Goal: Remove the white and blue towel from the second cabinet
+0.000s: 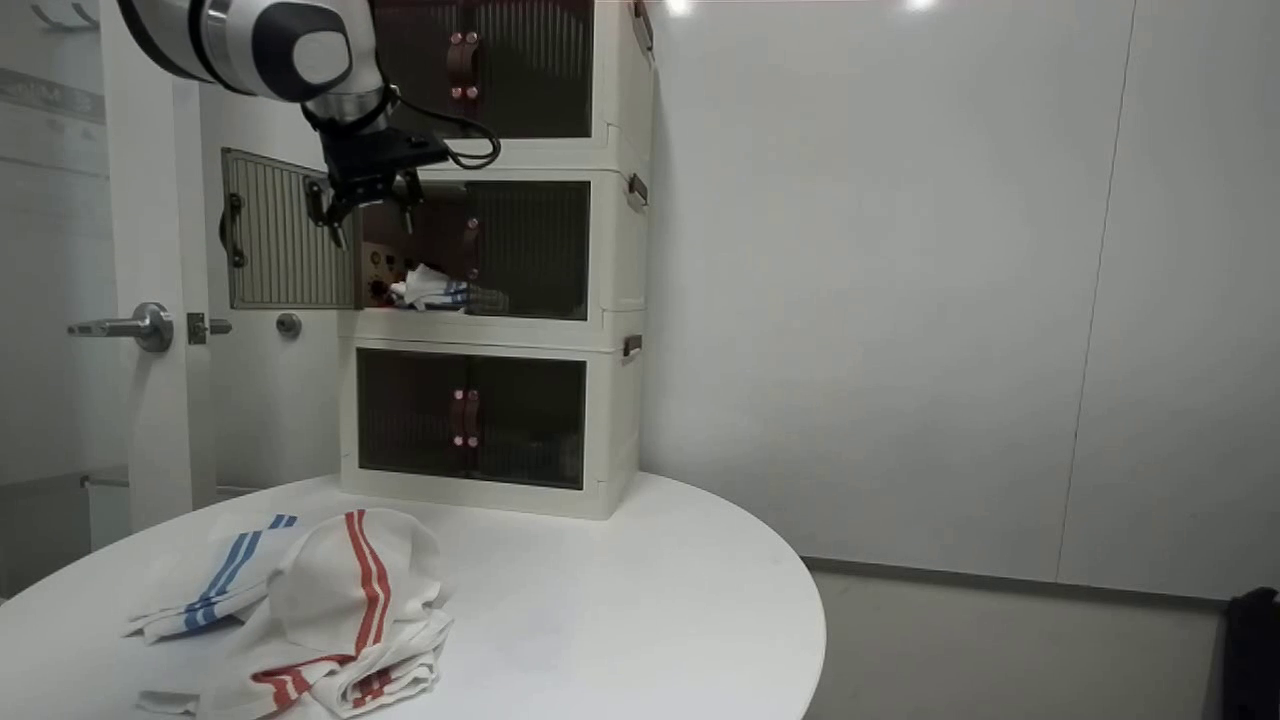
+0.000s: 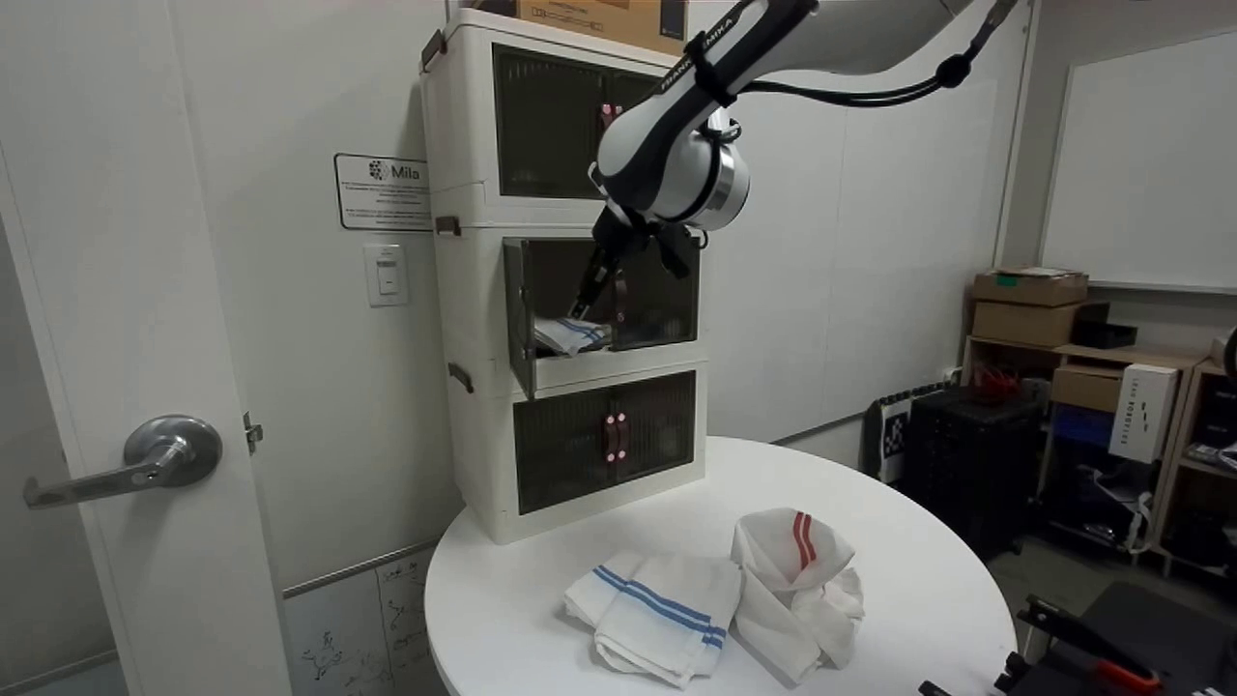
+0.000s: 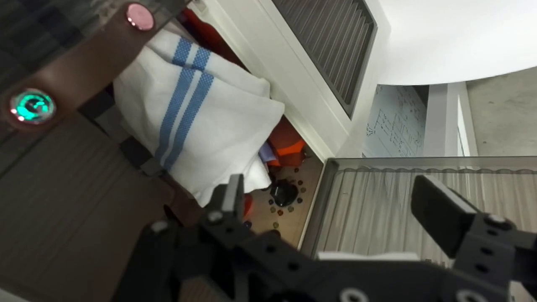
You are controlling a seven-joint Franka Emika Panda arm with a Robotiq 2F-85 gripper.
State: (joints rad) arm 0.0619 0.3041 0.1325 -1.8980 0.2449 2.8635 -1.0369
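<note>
The arm (image 2: 667,164) slants down from the upper right in an exterior view, its wrist bent so that the gripper (image 1: 374,230) points downward at the opening of the middle cabinet (image 1: 622,250), where one door (image 1: 290,235) stands open. The fingers (image 3: 444,214) are spread wide. The towel (image 3: 218,121), white with blue stripes, lies inside that cabinet near its front edge; whether the gripper touches it, I cannot tell. On the table (image 1: 640,620) lie a blue-striped cloth (image 2: 657,580) and a red-striped cloth (image 2: 773,570), side by side.

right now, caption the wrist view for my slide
White and blue towel inside the open cabinet, beyond the open gripper.
</note>
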